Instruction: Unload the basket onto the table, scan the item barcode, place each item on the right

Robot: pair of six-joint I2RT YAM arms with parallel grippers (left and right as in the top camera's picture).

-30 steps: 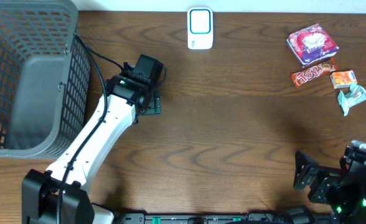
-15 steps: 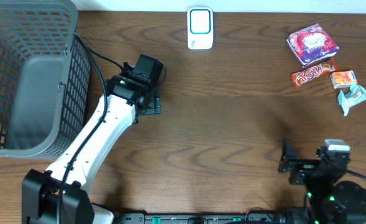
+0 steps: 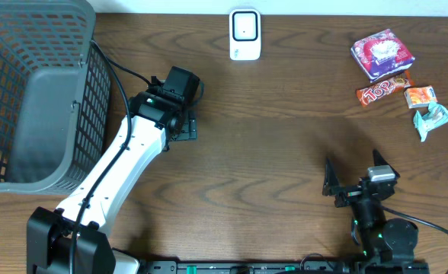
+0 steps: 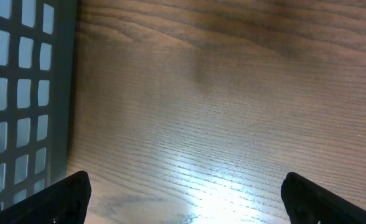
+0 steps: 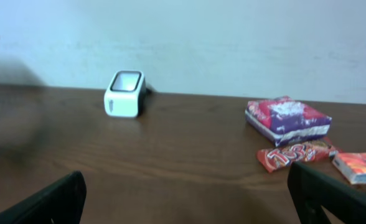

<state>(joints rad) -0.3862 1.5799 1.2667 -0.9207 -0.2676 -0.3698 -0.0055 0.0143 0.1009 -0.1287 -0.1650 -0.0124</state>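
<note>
- The worktop [image 3: 285, 152] is dark brown wood, with a pale wall along its far edge.
- A white barcode scanner [image 3: 244, 34] stands at the middle of the far edge, its window rimmed in black. In the right wrist view it [image 5: 124, 93] sits close to the wall.
- The items to scan lie grouped in the far right corner, well apart from both grippers.
- The purple and red packet [image 3: 382, 54] is nearest the far edge.
- The orange snack bar [image 3: 382, 89] lies just beside it on the near side, angled.
- The small orange packet [image 3: 420, 97] lies at the bar's right end, and the pale green wrapper [image 3: 431, 119] lies just beside that, towards the right edge.
- The right wrist view shows the purple and red packet [image 5: 287, 118] with the orange snack bar [image 5: 295, 154] in front of it. The small orange packet [image 5: 359, 167] sits at the picture's right margin.
- A grey mesh basket [image 3: 33, 91] fills the far left corner.
- The left gripper [image 3: 181, 125] hangs over bare wood just beside the basket's right wall. Its jaws are spread wide with nothing between them [image 4: 183, 199], and the basket wall [image 4: 21, 93] shows at the left of its camera.
- The right gripper [image 3: 350, 186] is near the near edge, towards the right. It points across the worktop to the far edge, jaws wide apart and empty [image 5: 189, 199].
- Neither gripper touches any item or the scanner.
</note>
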